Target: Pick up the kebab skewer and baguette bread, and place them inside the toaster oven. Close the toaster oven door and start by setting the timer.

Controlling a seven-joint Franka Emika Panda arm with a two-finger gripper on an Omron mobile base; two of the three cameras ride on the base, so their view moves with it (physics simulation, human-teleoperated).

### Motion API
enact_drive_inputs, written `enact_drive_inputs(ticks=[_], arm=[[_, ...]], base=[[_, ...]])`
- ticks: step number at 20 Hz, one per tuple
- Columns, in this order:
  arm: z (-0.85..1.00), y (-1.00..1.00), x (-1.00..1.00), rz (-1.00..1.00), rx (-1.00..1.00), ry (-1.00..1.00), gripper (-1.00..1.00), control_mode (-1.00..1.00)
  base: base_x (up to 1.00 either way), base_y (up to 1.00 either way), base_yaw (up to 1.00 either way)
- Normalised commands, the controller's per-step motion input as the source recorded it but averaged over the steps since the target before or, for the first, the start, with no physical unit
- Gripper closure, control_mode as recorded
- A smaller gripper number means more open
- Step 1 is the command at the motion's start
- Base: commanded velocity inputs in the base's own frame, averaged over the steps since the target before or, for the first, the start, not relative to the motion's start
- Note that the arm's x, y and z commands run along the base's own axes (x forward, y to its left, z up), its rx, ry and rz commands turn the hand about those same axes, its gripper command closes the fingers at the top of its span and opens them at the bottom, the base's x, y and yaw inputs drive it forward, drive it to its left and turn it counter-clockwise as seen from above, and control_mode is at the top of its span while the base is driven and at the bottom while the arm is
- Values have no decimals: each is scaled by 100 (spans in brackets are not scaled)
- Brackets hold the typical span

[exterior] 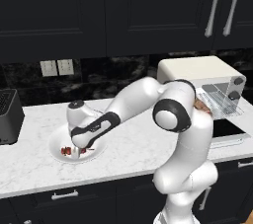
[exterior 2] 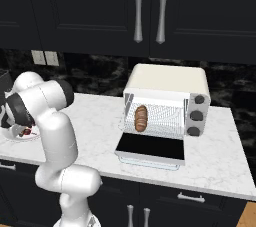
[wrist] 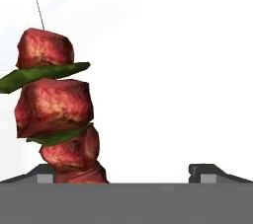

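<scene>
The dark two-finger gripper [exterior: 75,153] hangs spread open over the white round plate [exterior: 57,141]. The single skewer of dark red meat chunks [wrist: 54,109] lies there, close to one fingertip, its long axis running away from the hand. One golden-brown baguette [exterior 2: 141,118] sits inside the cream-white toaster oven [exterior 2: 167,78], whose glass door [exterior 2: 150,148] lies open.
</scene>
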Motion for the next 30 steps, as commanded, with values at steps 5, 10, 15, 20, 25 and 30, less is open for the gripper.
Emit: enact_drive_inputs(ticks=[5,10,15,20,25,30], arm=[[-14,0,0,0,-1,2,-100,-100],[-21,0,0,0,0,5,100,-100],[-13,-27,-15,0,0,11,100,-100],[0,-56,-34,0,2,2,100,-100],[50,-54,-32,0,1,0,100,-100],[98,-87,-34,-2,0,-3,100,-100]], base=[[0,0,0],[0,0,0],[0,0,0],[0,0,0],[0,0,0],[0,0,0]])
